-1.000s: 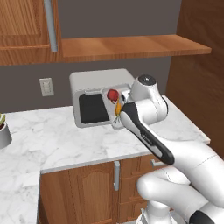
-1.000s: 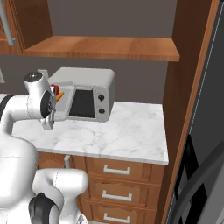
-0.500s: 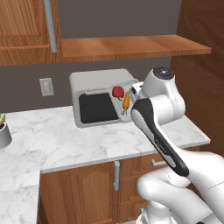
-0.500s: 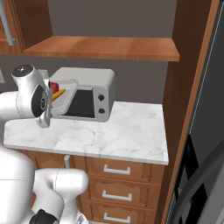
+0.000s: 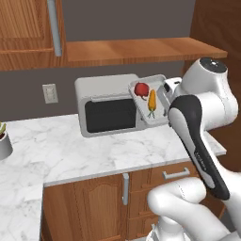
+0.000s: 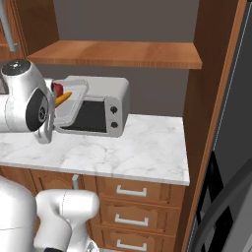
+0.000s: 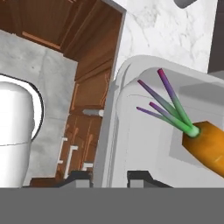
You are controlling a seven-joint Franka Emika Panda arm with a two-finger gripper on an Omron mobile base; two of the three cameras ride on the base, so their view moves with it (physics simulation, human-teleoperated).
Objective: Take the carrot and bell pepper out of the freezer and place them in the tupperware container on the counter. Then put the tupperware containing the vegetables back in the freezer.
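Observation:
My gripper (image 7: 111, 177) is shut on the rim of the tupperware container (image 5: 157, 115), a light-grey tray held tilted in the air in front of the microwave (image 5: 106, 106). Inside it lie the orange carrot (image 5: 152, 100) and the dark-red bell pepper (image 5: 141, 89). In the hand view the carrot (image 7: 208, 146), green leaves first, rests on the container floor (image 7: 144, 144), with a dark fingertip (image 7: 81, 177) on each side of the rim. From the right base view the container (image 6: 69, 110), carrot (image 6: 62, 99) and pepper (image 6: 57, 89) show beside my arm. The freezer (image 6: 231, 147) stands at the far right.
The marble counter (image 5: 94, 150) runs under the container over brown drawers (image 6: 133, 192). A wooden wall shelf (image 5: 141, 49) hangs above the microwave. A grey pot (image 5: 4, 141) sits at the counter's left end. A brown side panel (image 6: 206, 113) separates counter and freezer.
The jaws stayed closed on the container's rim. The arm carried the container, with both vegetables in it, up and to the right.

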